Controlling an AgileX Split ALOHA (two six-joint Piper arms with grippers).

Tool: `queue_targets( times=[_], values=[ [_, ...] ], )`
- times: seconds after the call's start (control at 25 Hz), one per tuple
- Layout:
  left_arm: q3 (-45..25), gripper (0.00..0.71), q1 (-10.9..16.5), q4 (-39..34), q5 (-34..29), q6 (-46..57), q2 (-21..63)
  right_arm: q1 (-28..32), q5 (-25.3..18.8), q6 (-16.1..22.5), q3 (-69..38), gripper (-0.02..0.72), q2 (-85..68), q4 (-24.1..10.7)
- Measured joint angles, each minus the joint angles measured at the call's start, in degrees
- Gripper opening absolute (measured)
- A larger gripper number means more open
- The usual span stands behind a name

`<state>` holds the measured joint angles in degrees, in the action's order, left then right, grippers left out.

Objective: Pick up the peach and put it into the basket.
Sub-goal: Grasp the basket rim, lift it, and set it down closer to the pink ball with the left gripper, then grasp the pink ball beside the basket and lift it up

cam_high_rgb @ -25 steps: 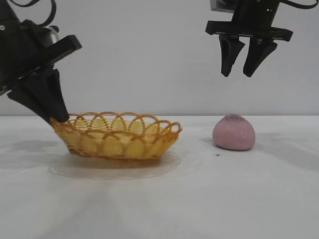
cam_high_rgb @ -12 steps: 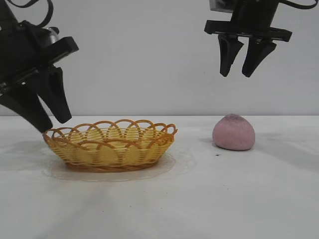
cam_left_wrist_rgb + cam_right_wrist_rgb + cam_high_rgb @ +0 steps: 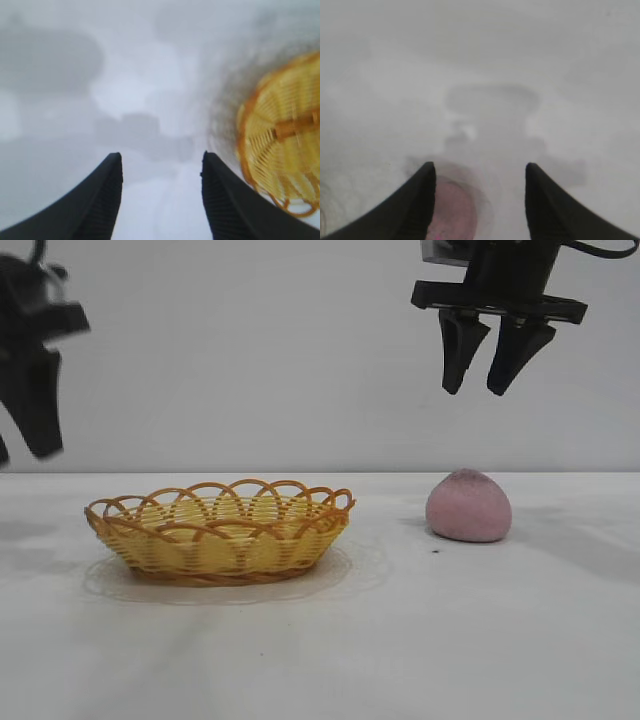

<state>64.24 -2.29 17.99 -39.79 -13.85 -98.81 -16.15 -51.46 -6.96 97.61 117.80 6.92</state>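
Exterior view: the peach [image 3: 469, 506] sits on the table [image 3: 480, 640], well apart from the basket [image 3: 220, 531]; nothing is in the basket
Right gripper [image 3: 495, 388]: high over the peach; fingers a little apart, holding nothing
Left gripper [image 3: 160, 165]: up beside the basket; fingers apart, empty (it is moving away)
Done: basket moved and set down, I think
Left to do: go down, grab, carry, drop
Writing: none to read

Readable text: none | labels: none | brands: none | numbers: none | signs: none | checked: exterior view, left wrist view, right wrist view
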Motion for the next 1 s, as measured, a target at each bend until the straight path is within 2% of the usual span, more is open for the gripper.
queue_targets(
  times=[0.08,0.16,0.24,0.4,0.48,0.68,0.76,1.0],
  values=[
    [0.8,0.32,2.0,-5.8,0.4,4.9,1.2,0.0,0.0,0.0,0.0,0.387,0.0,0.0],
    [0.8,0.32,2.8,-12.9,0.3,10.0,1.8,0.0,0.0,0.0,0.0,0.387,0.0,0.0],
    [0.8,0.32,2.8,-16.9,0.3,13.3,2.6,0.0,0.0,-0.1,0.0,0.387,0.0,0.0],
    [-1.2,0.32,2.7,-18.7,1.4,15.0,7.6,0.0,0.0,-0.2,0.0,0.387,0.0,0.3],
    [-3.5,0.32,1.8,-19.0,1.5,15.3,11.9,0.0,0.0,-0.2,0.0,0.387,0.0,0.5],
    [-15.0,0.32,-1.9,-19.2,2.2,16.8,28.1,0.0,0.0,-0.2,0.0,0.387,0.0,1.7],
    [-19.6,0.32,-2.5,-19.4,1.9,16.9,34.8,0.0,0.0,-0.2,0.0,0.387,0.0,1.7],
    [-29.0,0.32,-2.9,-20.2,-6.7,17.0,52.5,0.0,0.2,-0.2,0.0,0.387,0.0,2.2]
  ],
)
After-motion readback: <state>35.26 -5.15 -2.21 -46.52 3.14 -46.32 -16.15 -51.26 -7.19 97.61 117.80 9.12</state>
